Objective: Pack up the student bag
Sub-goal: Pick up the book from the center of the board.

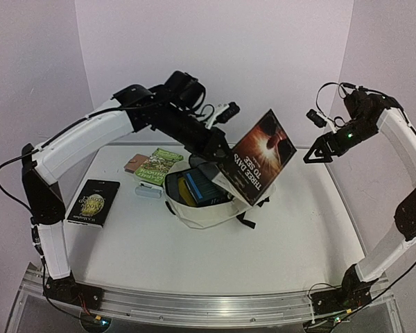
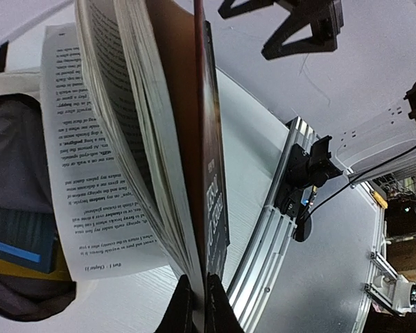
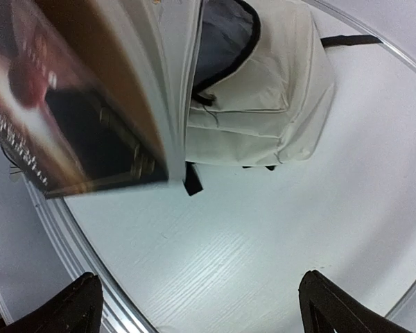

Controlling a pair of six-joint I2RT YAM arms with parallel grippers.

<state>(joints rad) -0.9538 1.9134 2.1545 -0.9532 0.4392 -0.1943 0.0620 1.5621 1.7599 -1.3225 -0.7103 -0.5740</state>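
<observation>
- Gripping a paperback by one edge, the left tool is clamped on it, pages fanning loose.
- The student bag lies open at frame centre on the surface, under the book, with a blue item inside.
- The right tool hovers upper right, fingers apart, empty.
- Lowering it clamped edge first should let the splayed pages clear the zip rim; release looks safest once inside.

Bright, even light (wrist-view fisheye warping)

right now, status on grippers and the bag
Left gripper shut on paperback, pages fanning. Right gripper open, empty. Student bag open, blue book inside; paperback tilted above its rim.
</observation>
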